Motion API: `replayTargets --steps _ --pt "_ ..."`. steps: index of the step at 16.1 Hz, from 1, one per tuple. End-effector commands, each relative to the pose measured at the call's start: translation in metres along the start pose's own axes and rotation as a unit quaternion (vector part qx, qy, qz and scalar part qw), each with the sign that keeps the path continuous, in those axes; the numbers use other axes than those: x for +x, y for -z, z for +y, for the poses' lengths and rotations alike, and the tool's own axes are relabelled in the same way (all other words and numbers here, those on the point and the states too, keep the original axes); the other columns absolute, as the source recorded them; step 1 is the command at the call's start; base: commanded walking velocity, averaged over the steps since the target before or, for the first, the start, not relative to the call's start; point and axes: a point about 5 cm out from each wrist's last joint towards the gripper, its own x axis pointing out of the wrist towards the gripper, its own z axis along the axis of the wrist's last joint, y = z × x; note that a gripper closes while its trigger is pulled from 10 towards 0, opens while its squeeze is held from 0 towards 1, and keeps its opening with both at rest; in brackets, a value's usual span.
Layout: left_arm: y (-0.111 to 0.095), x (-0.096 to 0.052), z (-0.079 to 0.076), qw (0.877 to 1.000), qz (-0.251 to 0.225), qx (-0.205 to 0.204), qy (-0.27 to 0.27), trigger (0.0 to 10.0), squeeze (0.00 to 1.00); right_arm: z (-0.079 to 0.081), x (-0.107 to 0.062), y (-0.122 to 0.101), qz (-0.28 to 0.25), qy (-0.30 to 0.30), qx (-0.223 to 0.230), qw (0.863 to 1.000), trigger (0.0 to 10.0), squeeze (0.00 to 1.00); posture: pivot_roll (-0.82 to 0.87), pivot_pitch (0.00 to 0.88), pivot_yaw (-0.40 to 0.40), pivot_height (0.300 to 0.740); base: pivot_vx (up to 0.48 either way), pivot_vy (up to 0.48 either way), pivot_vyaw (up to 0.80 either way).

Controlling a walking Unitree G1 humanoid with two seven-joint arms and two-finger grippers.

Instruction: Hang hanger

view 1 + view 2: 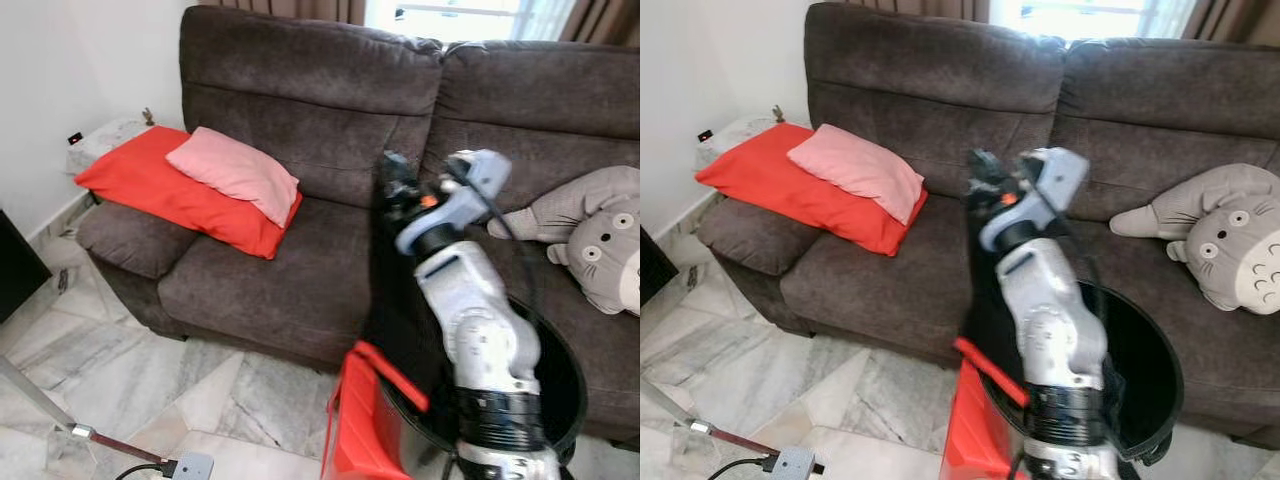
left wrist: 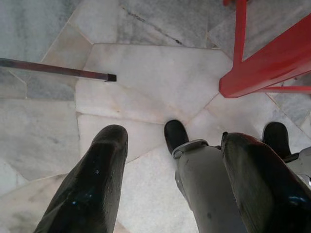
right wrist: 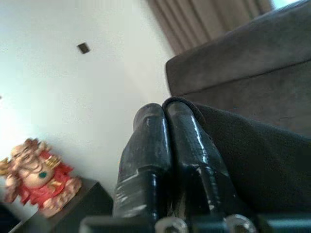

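The right pincer (image 3: 163, 114) was pinched tight on a dark garment (image 3: 252, 160) before the sofa (image 1: 300, 120). The left pincer (image 2: 170, 170) hung open, empty, above the marble floor (image 2: 146, 82) near a red frame (image 2: 262, 68).

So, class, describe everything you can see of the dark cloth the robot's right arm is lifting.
The dark, nearly black cloth looks like soft, matt fabric. It is pinched at its top edge between the shut fingers of the right gripper, raised in front of the brown sofa. From there it hangs down in a limp drape beside the silver forearm, its lower part reaching the round black basket. In the right wrist view it folds over one finger. Whether a hanger is inside cannot be told.
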Motion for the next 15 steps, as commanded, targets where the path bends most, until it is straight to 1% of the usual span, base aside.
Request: replayTargets --steps 1,3,4,6,7,9,11,12,14,15 --pt "0.006 -0.001 0.002 1.0 0.012 0.004 -0.004 10.0 0.0 0.011 0.008 -0.001 -0.008 -0.026 -0.009 1.0 0.0 0.0 -0.14 0.04 0.019 0.74 0.0 0.0 0.0" --pt "0.006 -0.001 0.002 1.0 0.012 0.004 -0.005 10.0 0.0 0.016 0.012 0.004 -0.013 -0.047 -0.016 0.999 0.0 0.0 -0.13 0.04 0.021 0.74 0.0 0.0 0.0" --pt "0.006 -0.001 0.002 1.0 0.011 0.005 -0.004 10.0 0.0 0.023 0.015 0.003 -0.03 -0.075 -0.009 0.997 0.0 0.0 -0.13 0.041 0.024 0.74 0.0 0.0 0.0" --pt "0.005 -0.001 0.002 1.0 0.011 0.006 -0.003 10.0 0.0 0.03 0.019 0.004 -0.036 -0.095 -0.009 0.995 0.0 0.0 -0.14 0.04 0.024 0.74 0.0 0.0 0.0" --pt "0.005 -0.001 0.002 1.0 0.011 0.007 -0.003 10.0 0.0 0.037 0.021 0.013 -0.021 -0.125 -0.02 0.992 0.0 0.0 -0.13 0.041 0.022 0.74 0.0 0.0 0.0" --pt "0.005 -0.001 0.002 1.0 0.01 0.006 -0.003 10.0 0.0 0.049 0.018 0.031 0.016 -0.174 -0.035 0.984 0.0 0.0 -0.13 0.04 0.022 0.74 0.0 0.0 0.0" --pt "0.006 -0.001 0.001 1.0 0.011 0.004 -0.003 10.0 0.0 0.055 0.014 0.061 0.065 -0.182 -0.044 0.98 0.0 0.0 -0.12 0.044 0.021 0.74 0.0 0.0 0.0" --pt "0.007 -0.002 0.001 1.0 0.012 0.005 -0.002 10.0 0.0 0.055 0.011 0.07 0.083 -0.186 -0.055 0.978 0.0 0.0 -0.13 0.048 0.023 0.74 0.0 0.0 0.0" --pt "0.008 -0.002 0.001 1.0 0.015 0.006 -0.001 10.0 0.0 0.056 0.008 0.083 0.109 -0.193 -0.072 0.972 0.0 0.0 -0.13 0.048 0.025 0.74 0.0 0.0 0.0" --pt "0.009 -0.002 0.001 1.0 0.015 0.007 0.0 10.0 0.0 0.053 0.006 0.096 0.147 -0.183 -0.094 0.968 0.0 0.0 -0.13 0.048 0.025 0.74 0.0 0.0 0.0"
